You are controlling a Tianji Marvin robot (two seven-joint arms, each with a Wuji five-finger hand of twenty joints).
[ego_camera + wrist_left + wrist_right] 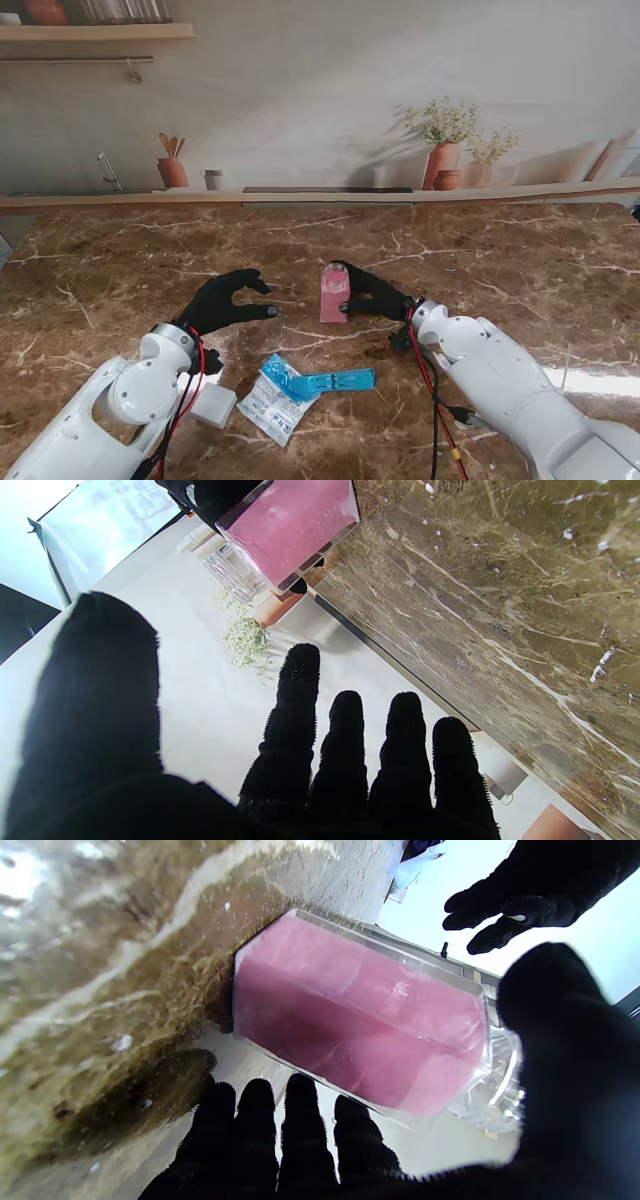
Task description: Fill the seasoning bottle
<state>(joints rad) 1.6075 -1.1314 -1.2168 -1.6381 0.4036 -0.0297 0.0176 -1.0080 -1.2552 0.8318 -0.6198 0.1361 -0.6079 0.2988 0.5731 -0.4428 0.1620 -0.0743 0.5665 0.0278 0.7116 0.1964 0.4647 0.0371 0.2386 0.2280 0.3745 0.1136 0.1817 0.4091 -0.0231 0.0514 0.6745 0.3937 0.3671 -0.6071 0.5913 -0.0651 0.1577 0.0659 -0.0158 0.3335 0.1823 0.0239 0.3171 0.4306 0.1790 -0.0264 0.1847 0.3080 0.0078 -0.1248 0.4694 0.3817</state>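
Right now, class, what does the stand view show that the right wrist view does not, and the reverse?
Only the stand view shows the blue packet and the white box lying nearer to me. Only the right wrist view shows the bottle's clear neck close up. Both show the pink seasoning bottle upright on the marble table, the right hand around it, and the open left hand.

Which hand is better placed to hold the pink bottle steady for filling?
Right. The right hand is already cupped around the pink bottle, thumb and fingers on either side. The left hand hangs open beside it, holding nothing, so it looks freer to fetch the packets.
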